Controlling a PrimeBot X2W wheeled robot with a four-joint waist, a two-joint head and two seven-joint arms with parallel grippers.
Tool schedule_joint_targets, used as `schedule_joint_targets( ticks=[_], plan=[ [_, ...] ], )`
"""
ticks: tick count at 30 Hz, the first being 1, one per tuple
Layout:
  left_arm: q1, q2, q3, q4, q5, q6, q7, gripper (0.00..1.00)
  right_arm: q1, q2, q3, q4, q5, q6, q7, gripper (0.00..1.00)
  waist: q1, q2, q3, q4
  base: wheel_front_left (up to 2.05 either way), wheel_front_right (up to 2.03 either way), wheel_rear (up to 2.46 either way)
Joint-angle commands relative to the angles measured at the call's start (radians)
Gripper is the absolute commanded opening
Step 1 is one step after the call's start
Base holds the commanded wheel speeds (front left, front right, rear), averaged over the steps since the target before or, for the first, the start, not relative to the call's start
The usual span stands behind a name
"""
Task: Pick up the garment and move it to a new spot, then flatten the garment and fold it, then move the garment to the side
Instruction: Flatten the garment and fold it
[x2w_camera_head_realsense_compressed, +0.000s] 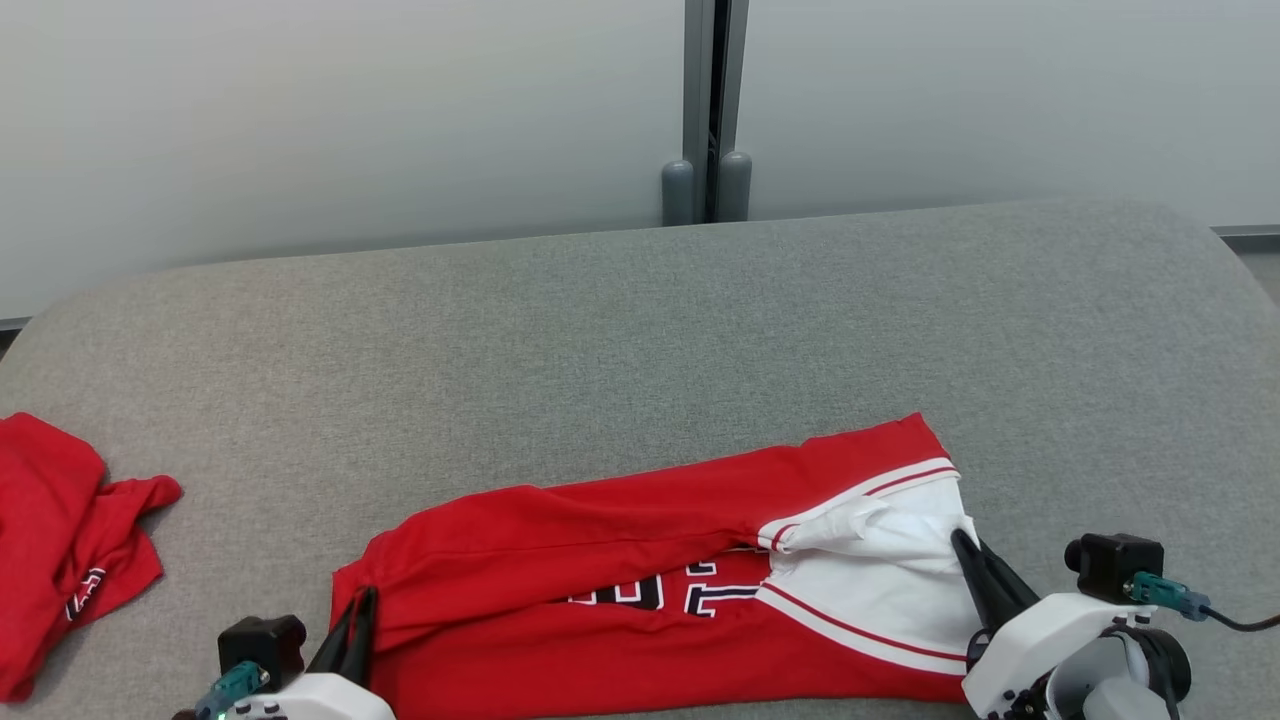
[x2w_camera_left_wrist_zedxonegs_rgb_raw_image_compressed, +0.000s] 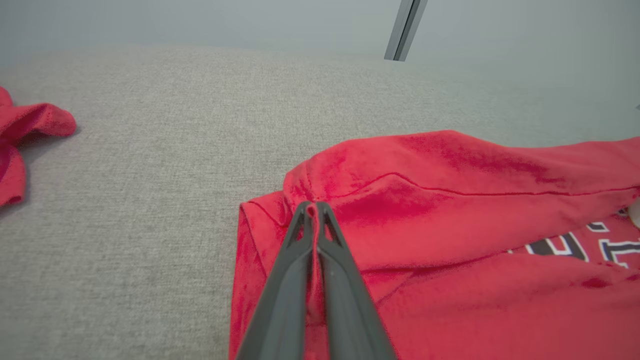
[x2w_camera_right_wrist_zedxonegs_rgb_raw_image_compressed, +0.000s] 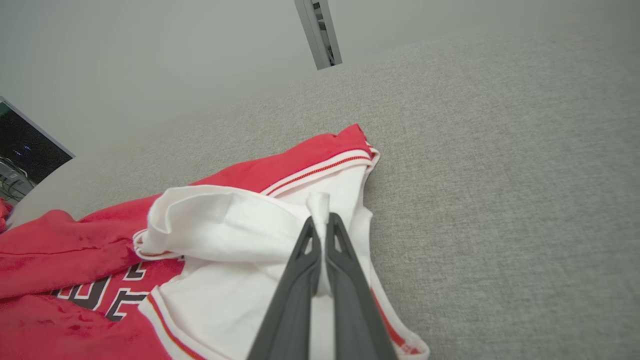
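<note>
One garment (x2w_camera_head_realsense_compressed: 640, 600): a red knit jersey with a white panel at its right end. The panel was edged in narrow red-and-white stripes. Dark block letters outlined in white ran across the front, partly covered by a fold.

It lay stretched sideways on the near part of a grey woven surface (x2w_camera_head_realsense_compressed: 640, 330). It was loosely doubled over, with a long soft crease along its upper half. The red cloth looked slightly fuzzy. The white cloth was smoother, bunched up and lifted off the surface.

Left gripper (x2w_camera_head_realsense_compressed: 362, 598): at the garment's left end. Its two long dark fingers (x2w_camera_left_wrist_zedxonegs_rgb_raw_image_compressed: 285, 280) were pressed together on a pinch of red cloth. A thin ridge of that cloth showed between the tips.

Right gripper (x2w_camera_head_realsense_compressed: 963, 542): at the garment's right end, on the white panel. Its fingers (x2w_camera_right_wrist_zedxonegs_rgb_raw_image_compressed: 350, 300) were likewise clamped together. A small tab of white cloth stood up between the tips.

Second red garment (x2w_camera_head_realsense_compressed: 60, 550): crumpled, with a small dark-and-white emblem. It lay well apart from the first garment's left end, at the left side of the same surface.

Wall panels (x2w_camera_head_realsense_compressed: 340, 120): pale and matte, beyond the garment's far side. A grey metal post (x2w_camera_head_realsense_compressed: 707, 110) with two rounded feet divided them.
</note>
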Motion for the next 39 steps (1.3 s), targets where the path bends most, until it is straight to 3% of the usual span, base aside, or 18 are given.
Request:
schedule_joint_targets(
  ticks=[1,3,5,6,7,8,14,25,31,32,33,34,39],
  plan=[
    [0.015,0.004,0.005,-0.004,0.007,0.003,-0.004,0.0,0.01,-0.002,-0.001,0.004,0.0,0.0,-0.005,0.0,0.0,-0.0001,-0.002,0.002,0.0,0.0,0.0],
    [0.031,-0.003,0.017,-0.012,0.024,0.009,-0.004,0.01,0.019,0.002,-0.001,0.016,-0.002,0.0,-0.003,0.0,0.0,-0.0001,-0.003,0.006,0.0,0.0,0.0],
    [0.045,-0.009,0.032,-0.026,0.04,0.016,-0.004,0.45,0.023,0.003,-0.001,0.021,-0.004,0.0,-0.002,0.0,0.0,-0.0001,-0.005,0.008,0.0,0.0,0.0],
    [0.051,-0.013,0.042,-0.041,0.051,0.023,-0.004,0.82,0.024,0.003,-0.009,0.027,-0.002,0.0,-0.002,0.07,0.0,-0.0001,-0.005,0.009,0.0,0.0,0.0],
    [0.062,-0.019,0.054,-0.055,0.056,0.028,-0.004,1.0,0.024,0.005,-0.017,0.037,0.001,0.0,-0.002,0.42,0.0,-0.0001,-0.005,0.01,0.0,0.0,0.0],
    [0.072,-0.023,0.068,-0.074,0.064,0.036,-0.004,1.0,0.024,0.008,-0.026,0.042,0.002,0.0,-0.002,1.0,0.0,-0.0001,-0.004,0.011,0.0,0.0,0.0],
    [0.128,-0.052,0.152,-0.238,0.135,0.085,-0.003,1.0,0.013,0.004,-0.111,0.007,-0.042,0.0,-0.004,1.0,0.0,-0.0001,0.019,0.024,0.0,0.0,0.0],
    [0.136,-0.075,0.174,-0.285,0.189,0.067,-0.003,1.0,-0.047,0.037,-0.135,0.164,-0.159,0.0,0.026,1.0,0.0,-0.0001,0.059,0.095,0.0,0.0,0.0],
    [0.121,-0.076,0.145,-0.282,0.161,0.067,-0.003,1.0,-0.038,0.111,-0.101,0.278,-0.15,0.003,0.122,1.0,0.0,-0.0001,0.076,0.127,0.0,0.0,0.0],
    [0.12,-0.076,0.14,-0.282,0.16,0.068,-0.003,1.0,-0.033,0.119,-0.094,0.282,-0.143,0.003,0.133,0.82,0.0,-0.0001,0.077,0.129,0.0,0.0,0.0],
    [0.118,-0.076,0.137,-0.284,0.158,0.069,-0.003,1.0,-0.032,0.124,-0.093,0.283,-0.133,0.003,0.133,0.31,0.0,-0.0001,0.078,0.131,0.0,0.0,0.0],
    [0.117,-0.076,0.133,-0.285,0.157,0.071,-0.003,1.0,-0.032,0.126,-0.091,0.287,-0.126,0.003,0.136,0.0,0.0,-0.0001,0.079,0.132,0.0,0.0,0.0],
    [0.111,-0.077,0.116,-0.283,0.139,0.076,-0.003,1.0,-0.06,0.078,-0.114,0.294,-0.103,-0.001,0.069,0.0,0.0,-0.0001,0.082,0.129,0.0,0.0,0.0]
  ],
)
